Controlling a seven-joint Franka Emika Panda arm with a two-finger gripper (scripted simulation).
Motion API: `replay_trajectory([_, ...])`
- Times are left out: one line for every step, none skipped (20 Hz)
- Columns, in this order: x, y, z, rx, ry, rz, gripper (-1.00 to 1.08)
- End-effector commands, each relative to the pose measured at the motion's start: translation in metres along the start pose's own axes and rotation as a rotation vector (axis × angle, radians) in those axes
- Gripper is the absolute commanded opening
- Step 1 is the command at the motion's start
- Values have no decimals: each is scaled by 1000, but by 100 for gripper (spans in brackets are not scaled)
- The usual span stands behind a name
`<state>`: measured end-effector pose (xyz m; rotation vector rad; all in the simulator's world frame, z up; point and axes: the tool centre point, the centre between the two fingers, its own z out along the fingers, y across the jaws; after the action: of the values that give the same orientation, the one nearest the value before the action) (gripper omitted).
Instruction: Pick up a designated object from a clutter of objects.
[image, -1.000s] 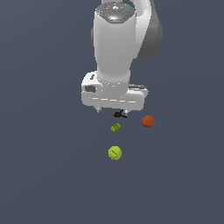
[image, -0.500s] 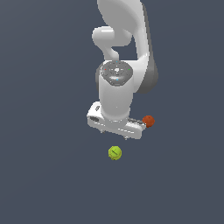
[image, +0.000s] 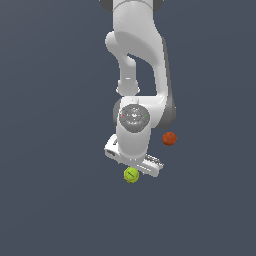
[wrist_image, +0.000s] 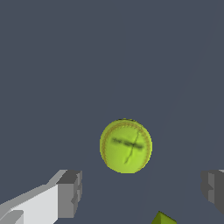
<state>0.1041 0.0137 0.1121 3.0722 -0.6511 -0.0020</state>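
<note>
The yellow-green tennis ball (image: 131, 174) lies on the dark grey floor, just in front of and partly under my white hand. In the wrist view the tennis ball (wrist_image: 126, 145) shows dark seam lines and sits beyond the gap between my fingers. My gripper (wrist_image: 142, 190) is open and empty, with the fingertips (wrist_image: 70, 193) wide apart and not touching the ball. In the exterior view the fingers are hidden behind the hand (image: 133, 161). The orange-red ball (image: 169, 138) lies to the exterior view's right of the arm. A corner of the small green block (wrist_image: 162, 218) shows in the wrist view.
The white arm (image: 137, 65) rises above the hand and hides the floor behind it. The black-and-red clamp-like thing is out of view. The floor is flat dark grey with no edges in view.
The arm has swung forward and down towards the tennis ball. The hand now covers the green block and the clamp-like thing in the exterior view. The balls have not moved.
</note>
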Motion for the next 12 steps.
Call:
replay_trajectory([2, -2, 11, 1, 1, 19, 100])
replay_trajectory([3, -2, 14, 1, 1, 25, 100])
replay_trajectory([3, -2, 16, 1, 1, 29, 100])
replay_trajectory([4, -3, 18, 1, 1, 32, 100])
replay_trajectory([4, -3, 19, 1, 1, 34, 100])
replay_trajectory([4, -3, 20, 1, 1, 36, 100])
replay_trajectory([4, -3, 21, 1, 1, 36, 100])
replay_trajectory([3, -3, 20, 1, 0, 33, 100])
replay_trajectory([3, -3, 20, 1, 0, 33, 100])
replay_trajectory([3, -3, 21, 1, 0, 33, 100])
replay_trajectory([3, -3, 23, 1, 0, 33, 100])
replay_trajectory([3, -3, 26, 1, 0, 34, 100])
